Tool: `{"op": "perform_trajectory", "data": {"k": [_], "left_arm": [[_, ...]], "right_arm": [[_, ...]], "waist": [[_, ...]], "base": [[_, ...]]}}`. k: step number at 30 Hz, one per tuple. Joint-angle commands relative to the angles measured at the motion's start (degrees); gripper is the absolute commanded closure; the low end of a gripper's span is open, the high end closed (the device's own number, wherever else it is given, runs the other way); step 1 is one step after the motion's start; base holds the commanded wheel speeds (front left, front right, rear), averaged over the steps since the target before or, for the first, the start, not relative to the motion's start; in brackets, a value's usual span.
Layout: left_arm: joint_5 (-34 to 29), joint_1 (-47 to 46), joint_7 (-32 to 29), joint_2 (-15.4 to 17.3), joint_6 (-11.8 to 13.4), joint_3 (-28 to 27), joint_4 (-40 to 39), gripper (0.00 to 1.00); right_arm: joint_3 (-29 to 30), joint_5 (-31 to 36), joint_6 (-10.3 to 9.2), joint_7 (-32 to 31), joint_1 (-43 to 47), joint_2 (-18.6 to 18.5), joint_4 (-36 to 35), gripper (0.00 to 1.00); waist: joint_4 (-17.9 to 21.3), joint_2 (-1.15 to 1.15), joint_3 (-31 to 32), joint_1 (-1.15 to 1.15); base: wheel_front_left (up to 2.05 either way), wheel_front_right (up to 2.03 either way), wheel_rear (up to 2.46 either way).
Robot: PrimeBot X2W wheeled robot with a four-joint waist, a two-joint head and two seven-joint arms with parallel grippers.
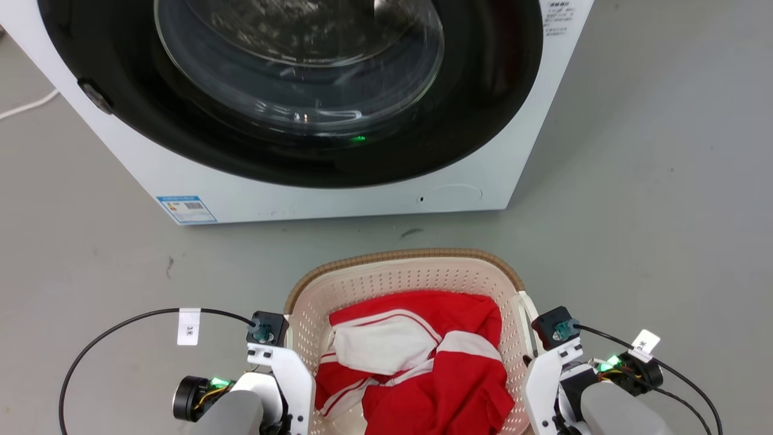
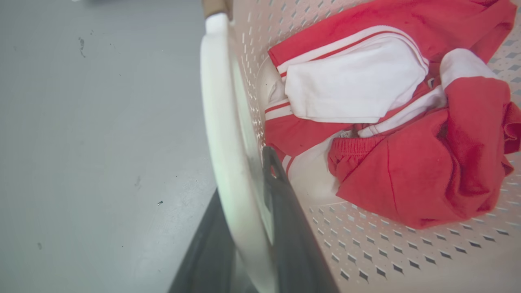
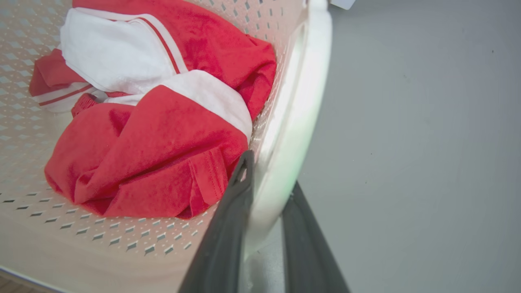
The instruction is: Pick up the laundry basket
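Left tool (image 2: 244, 179) and right tool (image 3: 268, 173), reaching down, pinch opposite sides of the laundry basket (image 1: 386, 281).

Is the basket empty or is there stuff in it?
Not empty. The cream perforated plastic laundry basket holds crumpled red-and-white clothes, heaped in the middle and covering part of its bottom.

The floor (image 1: 652, 181) is smooth and grey, evenly lit, with a few small dark scuffs (image 1: 411, 232). A white washing machine (image 1: 338, 202) stands on it at the far side. Its round glass door (image 1: 299, 54) sits in a wide black ring (image 1: 489, 90) and catches a small green glint (image 1: 357, 139). A blue sticker (image 1: 186, 209) marks its lower left corner. A white cord (image 1: 27, 106) lies on the floor to the left.
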State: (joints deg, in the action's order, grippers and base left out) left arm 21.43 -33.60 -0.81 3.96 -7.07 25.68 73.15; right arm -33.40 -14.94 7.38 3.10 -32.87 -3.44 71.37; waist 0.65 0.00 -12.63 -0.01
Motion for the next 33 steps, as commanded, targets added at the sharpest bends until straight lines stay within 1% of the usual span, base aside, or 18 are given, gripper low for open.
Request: {"op": "perform_trajectory", "data": {"k": [1,8,18,27,33], "left_arm": [[0.35,0.67,-0.32,-0.79,-0.66,1.19,-0.88,1.00],[3.98,2.56,-1.73,0.92,-0.67,4.67,-2.03,1.00],[9.13,6.02,-4.88,1.95,-0.67,9.40,-3.09,1.00],[13.94,6.79,-8.00,3.00,-0.67,13.16,-4.79,1.00],[16.99,6.76,-9.82,3.72,-0.68,15.31,-5.53,1.00]], "right_arm": [[-1.19,-0.48,0.20,-0.10,0.30,1.01,-0.92,1.00],[-4.93,-3.95,0.20,-1.73,2.12,0.98,-0.62,1.00],[-9.51,-8.57,0.19,-4.78,4.70,0.94,-0.21,1.00],[-13.19,-11.90,0.20,-7.85,4.97,0.94,-0.04,1.00],[-14.98,-13.51,0.19,-8.65,4.58,0.92,0.52,1.00]], "waist": [[0.02,0.00,1.58,0.01],[0.27,0.00,5.52,0.01],[0.94,0.00,10.80,0.01],[1.27,0.00,12.79,0.01],[1.25,0.00,13.38,0.01]], "base": [[0.00,0.00,0.00],[0.00,0.00,0.00],[0.00,0.00,0.00],[0.00,0.00,0.00],[0.00,0.00,0.00]]}}
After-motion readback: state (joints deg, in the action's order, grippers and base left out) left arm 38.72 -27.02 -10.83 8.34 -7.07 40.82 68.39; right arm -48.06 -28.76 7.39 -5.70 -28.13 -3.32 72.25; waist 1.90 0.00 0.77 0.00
